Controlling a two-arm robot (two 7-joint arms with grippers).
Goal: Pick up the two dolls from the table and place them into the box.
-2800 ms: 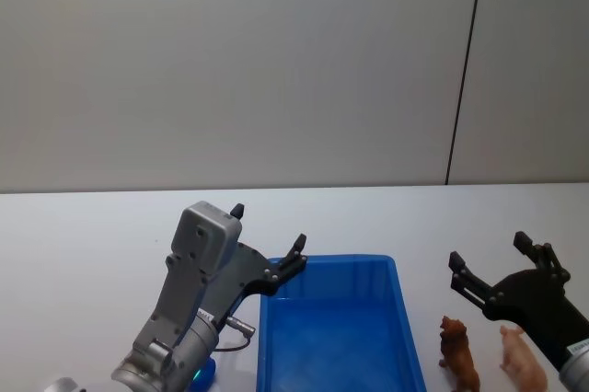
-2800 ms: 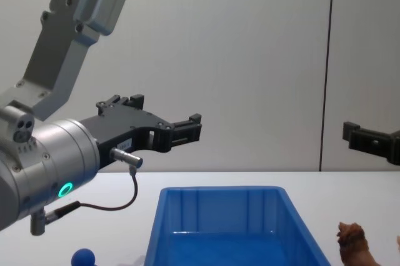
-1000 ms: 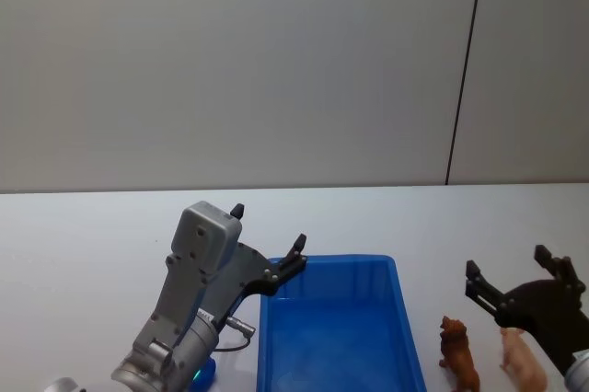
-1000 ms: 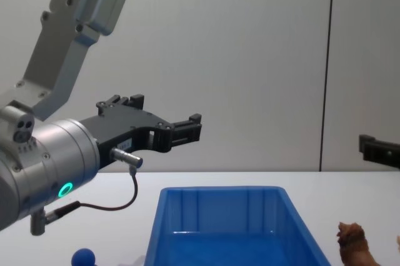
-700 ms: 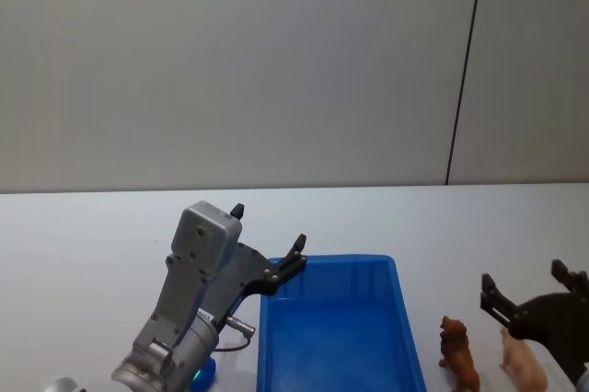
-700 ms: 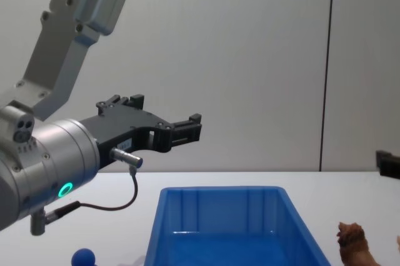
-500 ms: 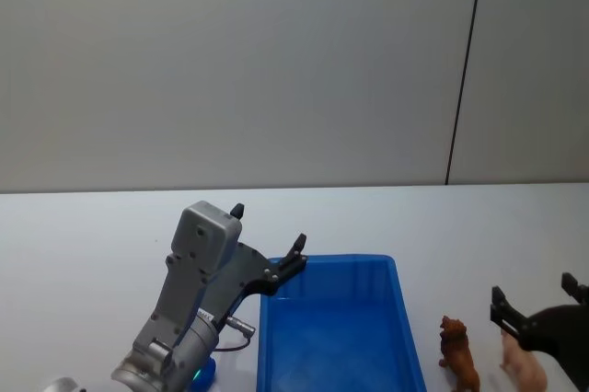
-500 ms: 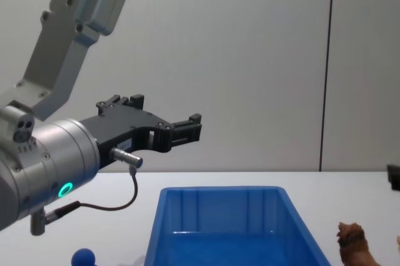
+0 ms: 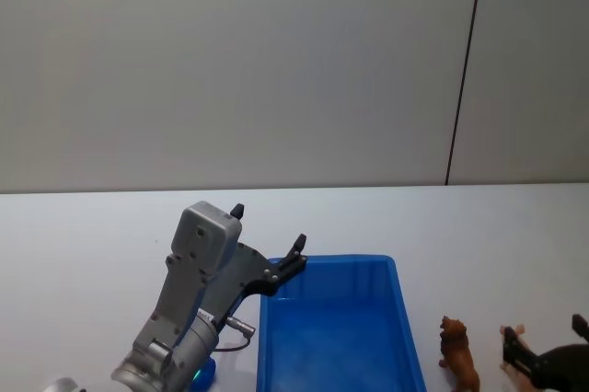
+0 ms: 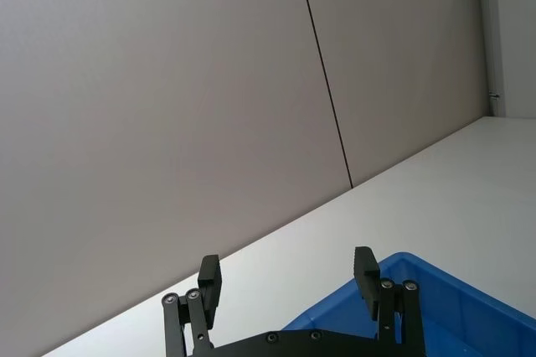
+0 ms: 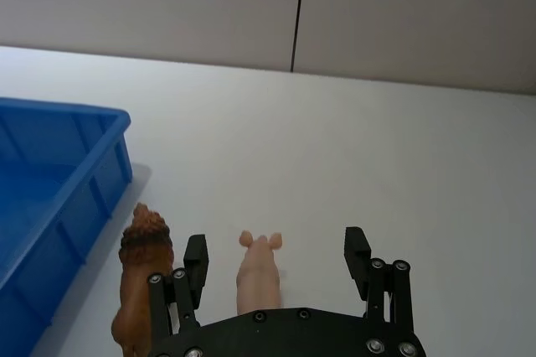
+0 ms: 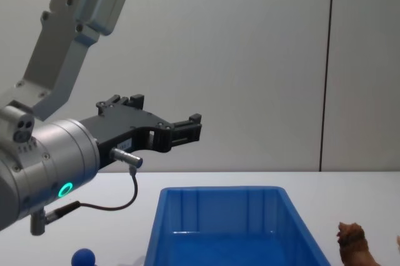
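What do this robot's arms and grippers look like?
The left arm is chunky silver-grey metal with a glowing green ring light and a thin black cable. The left gripper and right gripper are matte black, each with two flat fingers and small silver screws.

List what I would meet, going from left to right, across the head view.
left pincer → blue box → brown doll → right pincer

brown doll [image 11: 141,248] just beside pink doll [image 11: 260,277], box [image 9: 350,261] top open
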